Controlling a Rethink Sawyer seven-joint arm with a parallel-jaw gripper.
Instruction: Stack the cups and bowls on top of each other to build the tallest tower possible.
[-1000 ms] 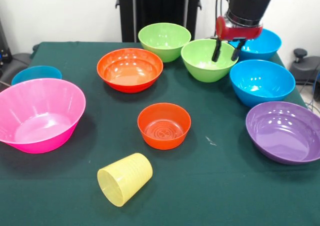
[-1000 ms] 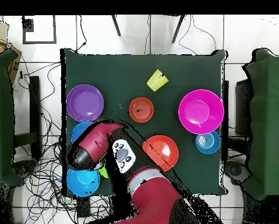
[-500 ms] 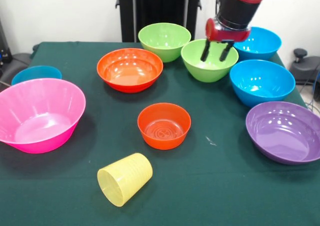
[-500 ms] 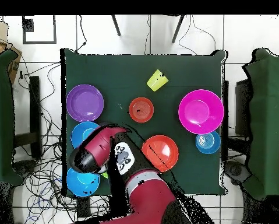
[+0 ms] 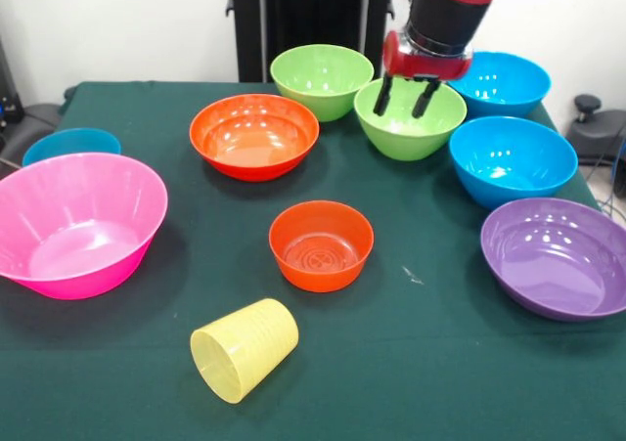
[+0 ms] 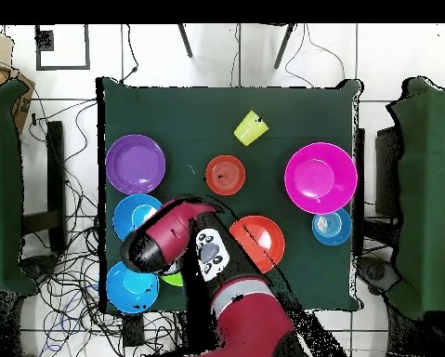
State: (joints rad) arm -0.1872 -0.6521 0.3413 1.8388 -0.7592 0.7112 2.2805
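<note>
We saw the tool (image 5: 404,97) hanging over the near green bowl (image 5: 410,118), its two dark fingers (image 5: 384,95) spread apart and holding nothing. The tips sat in front of the bowl's far rim; we could not tell whether they touched it. From overhead the arm (image 6: 170,237) hid the tool.

Nothing was stacked. On the green counter (image 5: 440,363) every bowl stood apart and upright. A second green bowl (image 5: 322,80) lay just left of and beyond the first. A large orange bowl (image 5: 254,135) stood further left, and a small orange bowl (image 5: 321,244) near the middle. The big pink bowl (image 5: 76,224) sat at the left edge, a small blue bowl (image 5: 70,145) behind it. Two blue bowls (image 5: 513,159) and a purple bowl (image 5: 558,256) lined the right side. The yellow cup (image 5: 245,349) lay on its side at the near edge, mouth toward us.
</note>
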